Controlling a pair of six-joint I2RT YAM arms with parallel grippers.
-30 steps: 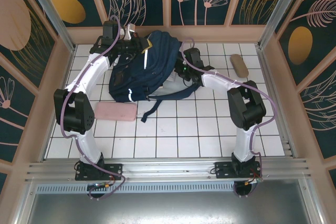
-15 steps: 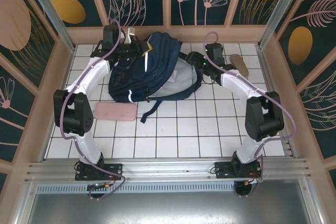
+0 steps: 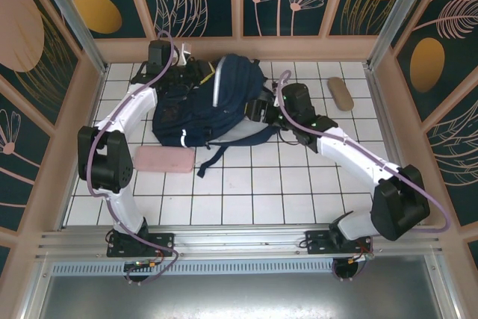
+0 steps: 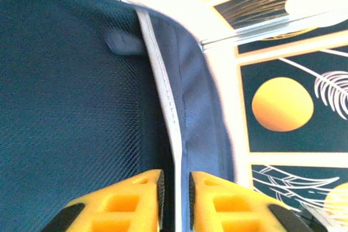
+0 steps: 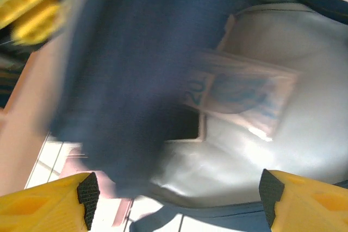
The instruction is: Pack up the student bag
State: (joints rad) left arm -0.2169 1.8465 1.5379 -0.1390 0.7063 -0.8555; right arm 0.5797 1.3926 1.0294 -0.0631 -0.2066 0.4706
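The navy-blue student bag (image 3: 213, 106) lies on the white tiles at the back, its mouth facing right with pale grey lining showing. My left gripper (image 3: 200, 72) is at the bag's top, shut on its white-piped opening edge (image 4: 166, 112), which runs between the yellow fingers (image 4: 136, 199). It holds the navy flap (image 5: 125, 52) raised. My right gripper (image 3: 259, 110) sits at the bag's mouth, open, its jaws wide apart with nothing between them. In the right wrist view the grey lining (image 5: 261, 139) and a printed label (image 5: 239, 93) lie just ahead, blurred.
A pink flat pouch (image 3: 164, 159) lies on the tiles in front of the bag, to the left. A small tan oval case (image 3: 341, 93) rests at the back right. A dark strap (image 3: 213, 158) trails toward the front. Wooden walls close in the back and sides.
My right arm swung its elbow out to the right and brought the gripper up at the bag's mouth. The left gripper moved down a little.
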